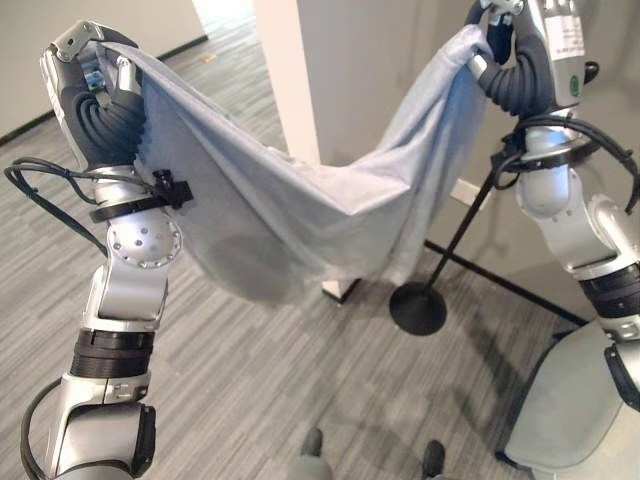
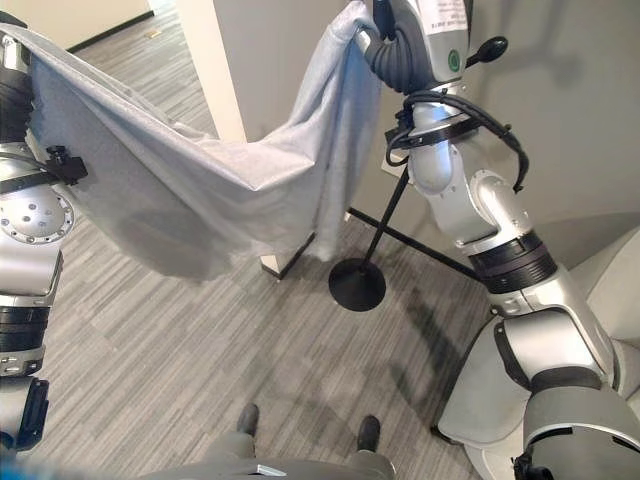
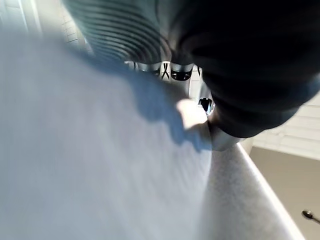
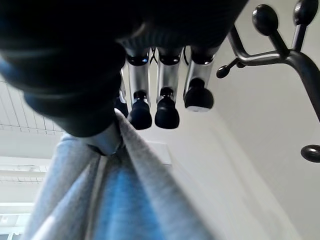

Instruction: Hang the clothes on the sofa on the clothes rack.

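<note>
both hands' fingers clamp the grey cloth point(image 1: 300, 200), stretched high beside the rack point(image 4: 280, 55)

Grey striped plank floor point(image 1: 250, 380) spreads below both robot hands. A white pillar point(image 1: 300, 70) stands between them, against a pale wall point(image 2: 560, 130). Under the right robot hand, a light grey sofa point(image 1: 570, 420).

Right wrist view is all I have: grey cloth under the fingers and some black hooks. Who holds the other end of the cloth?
Observer: The left hand is clamped on the far corner, and the grey cloth sags between both raised hands.
Operator: Where does the rack stand?
Observer: The clothes rack has its round base on the floor, beside the right arm.
Operator: Is the right hand closed?
Observer: Yes, the right hand pinches its corner.
</note>
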Motion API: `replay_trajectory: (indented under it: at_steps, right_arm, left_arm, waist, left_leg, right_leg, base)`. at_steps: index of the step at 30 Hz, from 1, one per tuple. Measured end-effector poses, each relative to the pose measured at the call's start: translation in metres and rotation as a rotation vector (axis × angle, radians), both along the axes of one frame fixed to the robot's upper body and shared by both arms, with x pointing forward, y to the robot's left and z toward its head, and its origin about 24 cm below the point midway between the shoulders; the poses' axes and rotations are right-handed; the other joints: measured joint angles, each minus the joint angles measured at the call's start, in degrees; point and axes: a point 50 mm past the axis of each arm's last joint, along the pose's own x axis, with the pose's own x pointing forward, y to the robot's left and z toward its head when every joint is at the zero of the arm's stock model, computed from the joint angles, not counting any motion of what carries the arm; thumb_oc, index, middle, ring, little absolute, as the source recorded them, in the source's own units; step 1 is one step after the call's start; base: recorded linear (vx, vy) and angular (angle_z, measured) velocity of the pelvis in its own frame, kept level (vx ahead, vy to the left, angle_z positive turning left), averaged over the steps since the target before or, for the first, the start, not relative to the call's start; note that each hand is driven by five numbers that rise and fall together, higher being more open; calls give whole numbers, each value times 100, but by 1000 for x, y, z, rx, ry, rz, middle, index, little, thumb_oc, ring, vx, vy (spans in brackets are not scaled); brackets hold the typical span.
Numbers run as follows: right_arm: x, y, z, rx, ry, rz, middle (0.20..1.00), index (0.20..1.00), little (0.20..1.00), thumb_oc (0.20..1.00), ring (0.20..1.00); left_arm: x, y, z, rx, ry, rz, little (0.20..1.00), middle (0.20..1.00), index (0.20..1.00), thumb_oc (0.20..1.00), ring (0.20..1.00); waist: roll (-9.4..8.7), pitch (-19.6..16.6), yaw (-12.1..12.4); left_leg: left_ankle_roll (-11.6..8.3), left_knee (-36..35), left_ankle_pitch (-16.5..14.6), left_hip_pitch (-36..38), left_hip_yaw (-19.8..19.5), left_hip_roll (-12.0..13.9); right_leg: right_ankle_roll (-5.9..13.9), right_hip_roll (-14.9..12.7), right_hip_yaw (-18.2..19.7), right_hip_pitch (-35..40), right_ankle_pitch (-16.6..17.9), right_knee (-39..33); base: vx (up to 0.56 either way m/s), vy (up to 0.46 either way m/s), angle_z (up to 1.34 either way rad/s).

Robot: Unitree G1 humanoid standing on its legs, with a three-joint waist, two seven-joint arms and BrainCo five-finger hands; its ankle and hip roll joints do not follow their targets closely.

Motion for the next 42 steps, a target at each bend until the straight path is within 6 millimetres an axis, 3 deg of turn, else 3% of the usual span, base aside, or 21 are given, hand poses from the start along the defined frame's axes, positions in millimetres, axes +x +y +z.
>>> replay_trajectory:
  at_steps: [7,14,31,35,42]
  right_arm:
    - [4,-1,-23,54,81,12,200,200,200,200,200]
    - [6,-3,-41,57,144,6,200,200,200,200,200]
    - [3,-10,-27,34,94,-20,200,200,200,200,200]
    - [3,-13,-25,24,89,-35,200,200,200,200,200]
    - [3,-27,-21,53,85,-89,200,200,200,200,200]
  left_arm:
    - [2,-2,-3,-6,10,-7,200,200,200,200,200]
    - [4,-7,-6,6,27,-22,200,200,200,200,200]
    - [6,-16,3,38,5,-46,200,200,200,200,200]
    - [6,-16,4,40,4,-45,200,200,200,200,200]
    - [8,-18,1,55,29,-53,200,200,200,200,200]
  waist:
    - [-130,-362,61]
    - [-120,-614,84]
    - [-73,-654,-66]
    - [-79,-656,-63]
    - [-138,-691,-392]
  left_leg:
    - [-21,-72,72,-21,-121,-2]
    - [-17,-105,121,58,-127,12]
    - [-33,-253,316,-106,-357,57]
    - [-12,-312,330,33,-180,-41]
    - [73,-550,316,583,223,-164]
  right_leg:
    - [8,1,-101,35,-10,-3]
    - [1,13,-91,102,-2,-5]
    - [-7,83,-201,-12,5,-21]
    - [8,-31,-37,5,58,-2]
    - [71,-186,336,196,81,-2]
  base:
    - [75,-2,9]
    - [55,-40,0]
    - [10,-18,5]
    - [53,184,-15]
    - [19,131,-24]
